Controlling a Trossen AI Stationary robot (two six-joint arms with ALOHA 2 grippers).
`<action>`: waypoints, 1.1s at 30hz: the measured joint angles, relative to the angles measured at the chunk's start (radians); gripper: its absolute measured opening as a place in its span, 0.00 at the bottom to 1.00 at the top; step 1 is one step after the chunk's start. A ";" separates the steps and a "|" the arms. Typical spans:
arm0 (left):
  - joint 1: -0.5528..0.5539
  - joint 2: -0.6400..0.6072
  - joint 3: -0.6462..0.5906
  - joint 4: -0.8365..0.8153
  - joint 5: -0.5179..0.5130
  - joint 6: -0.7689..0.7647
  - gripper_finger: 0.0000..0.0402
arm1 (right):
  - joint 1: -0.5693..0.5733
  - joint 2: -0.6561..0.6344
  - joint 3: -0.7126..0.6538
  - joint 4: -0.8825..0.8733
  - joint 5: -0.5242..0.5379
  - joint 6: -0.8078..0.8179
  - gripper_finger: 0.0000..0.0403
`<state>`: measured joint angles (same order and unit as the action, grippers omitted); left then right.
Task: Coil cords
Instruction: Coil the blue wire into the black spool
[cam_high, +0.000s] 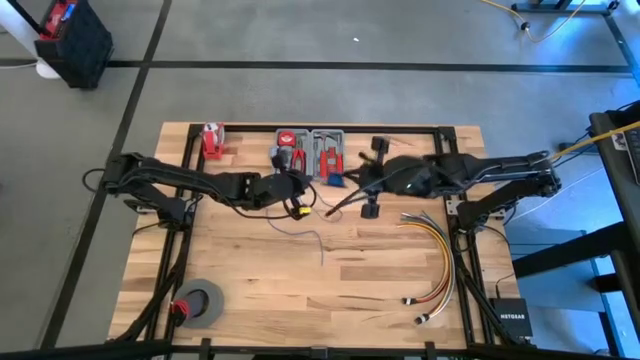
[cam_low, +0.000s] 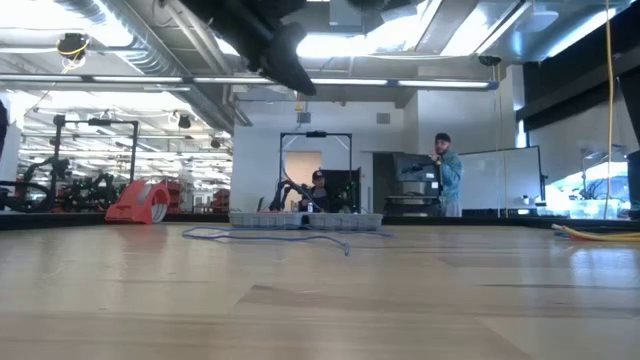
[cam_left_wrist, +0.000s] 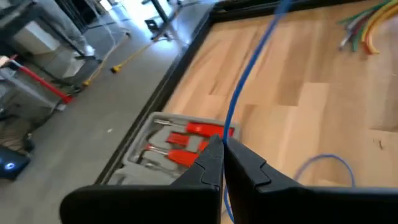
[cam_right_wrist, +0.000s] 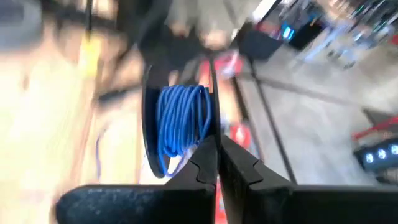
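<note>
My left pincer (cam_left_wrist: 222, 155) pinches the thin blue wire cord (cam_left_wrist: 249, 68) near the tabletop's far edge. My right pincer (cam_right_wrist: 216, 155), pressed together, carries a wound blue bundle (cam_right_wrist: 180, 118). I judge coiling partly done: a loose tail (cam_high: 305, 232) lies mid-tabletop.

You have two arms (cam_high: 200, 185) over one table (cam_high: 300, 290). On it lie one tape roll (cam_high: 200, 303), one cable bundle (cam_high: 435, 255) and one blue cord (cam_high: 300, 235).
</note>
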<state>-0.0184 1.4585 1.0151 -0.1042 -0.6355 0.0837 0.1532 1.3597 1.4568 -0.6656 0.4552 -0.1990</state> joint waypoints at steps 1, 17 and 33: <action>0.000 -0.013 0.000 -0.015 -0.002 -0.002 0.00 | 0.000 0.005 -0.024 -0.024 0.005 0.007 0.01; -0.001 -0.116 0.004 -0.091 0.238 -0.117 0.00 | -0.031 0.033 -0.369 0.256 0.253 -0.021 0.01; -0.020 0.016 0.006 0.168 0.262 -0.138 0.00 | -0.081 0.140 -0.412 0.737 0.170 -0.086 0.01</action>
<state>-0.0388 1.4746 1.0214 0.0635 -0.3734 -0.0540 0.0723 1.4997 1.0443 0.0713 0.6248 -0.2846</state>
